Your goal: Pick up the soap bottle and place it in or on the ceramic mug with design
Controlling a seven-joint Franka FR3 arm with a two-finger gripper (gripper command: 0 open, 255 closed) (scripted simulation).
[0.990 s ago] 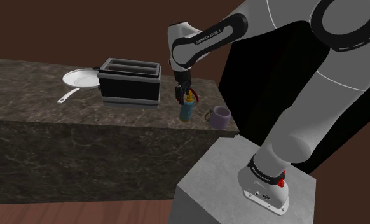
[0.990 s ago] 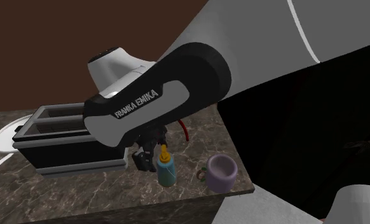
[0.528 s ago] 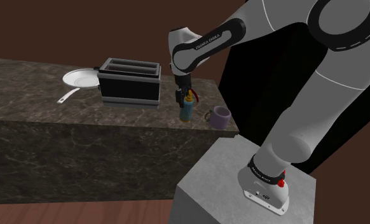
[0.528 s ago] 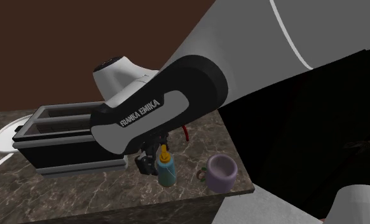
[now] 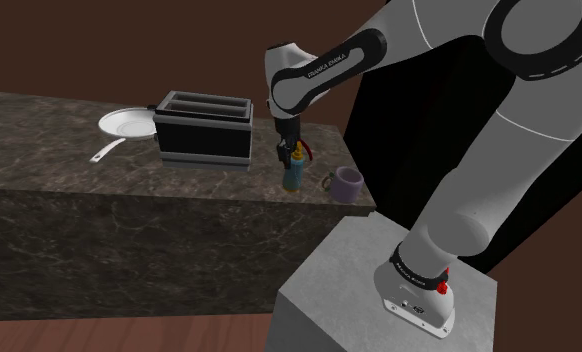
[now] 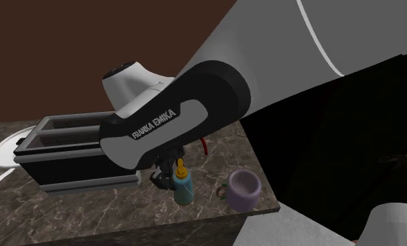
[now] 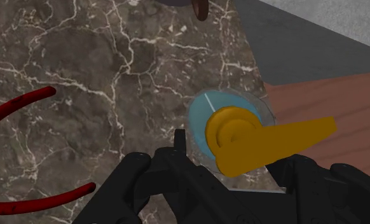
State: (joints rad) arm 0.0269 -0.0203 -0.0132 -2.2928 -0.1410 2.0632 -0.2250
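A pale blue soap bottle (image 5: pixel 292 176) (image 6: pixel 184 190) with a yellow pump stands upright on the dark marble counter (image 5: pixel 69 160), near its front edge. My black gripper (image 5: pixel 290 154) (image 6: pixel 171 175) comes down from above and clasps the bottle's upper body. In the wrist view the bottle (image 7: pixel 223 109) sits between my gripper's (image 7: pixel 228 162) fingers; both fingers show at the bottom of the picture. The purple mug (image 5: pixel 347 185) (image 6: pixel 243 189) stands open side up just beyond the bottle, toward the shoulder view's right.
A black and silver toaster (image 5: pixel 204 130) (image 6: pixel 69 150) stands behind the bottle. A white pan (image 5: pixel 125 124) lies past it. A red-handled tool lies on the counter by the gripper. The counter ends right of the mug, with the grey stand (image 5: pixel 379 290) below.
The hand sank a little around the bottle, then its fingers closed in on it. Bottle and mug have stayed in place.
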